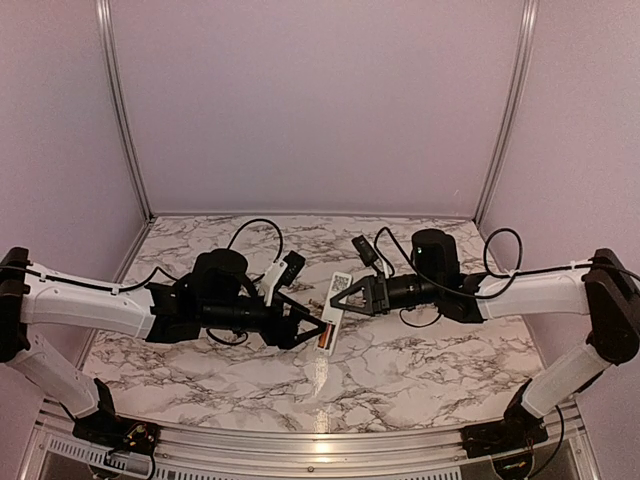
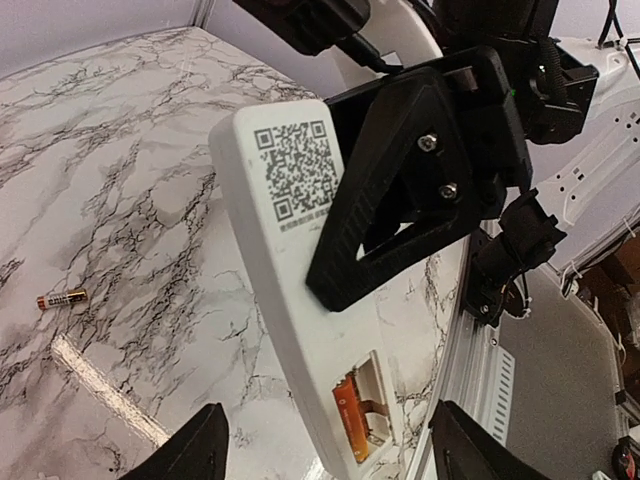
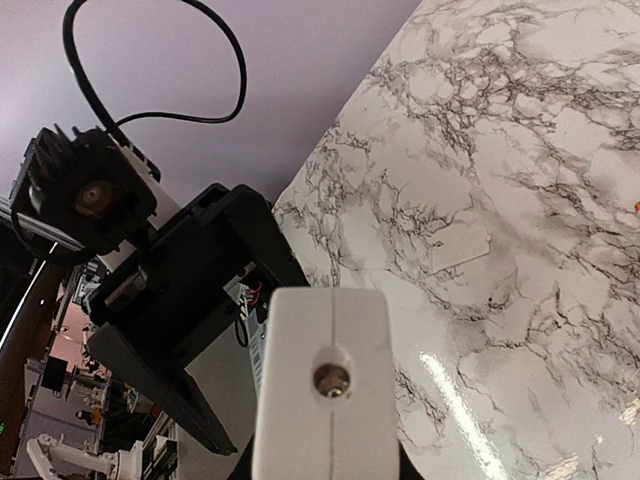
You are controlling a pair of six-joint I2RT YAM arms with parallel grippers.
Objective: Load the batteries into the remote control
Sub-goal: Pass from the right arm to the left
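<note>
My right gripper [image 1: 348, 295] is shut on the remote control [image 1: 333, 312], a slim white bar held above the marble table with its back face up. In the left wrist view the remote control [image 2: 290, 300] shows a QR code, with the right gripper's black finger [image 2: 400, 190] clamped across it. Its open battery bay [image 2: 365, 410] holds one orange battery [image 2: 350, 418]. My left gripper [image 2: 335, 462] is open, its fingers on either side of the bay end without touching it. A second battery [image 2: 62, 298] lies loose on the table. The right wrist view shows the remote's end face [image 3: 325, 380].
A flat white rectangular piece [image 3: 460, 248], probably the bay cover, lies on the marble top [image 1: 420, 370]. A metal rail [image 2: 490, 380] runs along the table's near edge. Cables loop over both wrists. Pale walls enclose the table on three sides.
</note>
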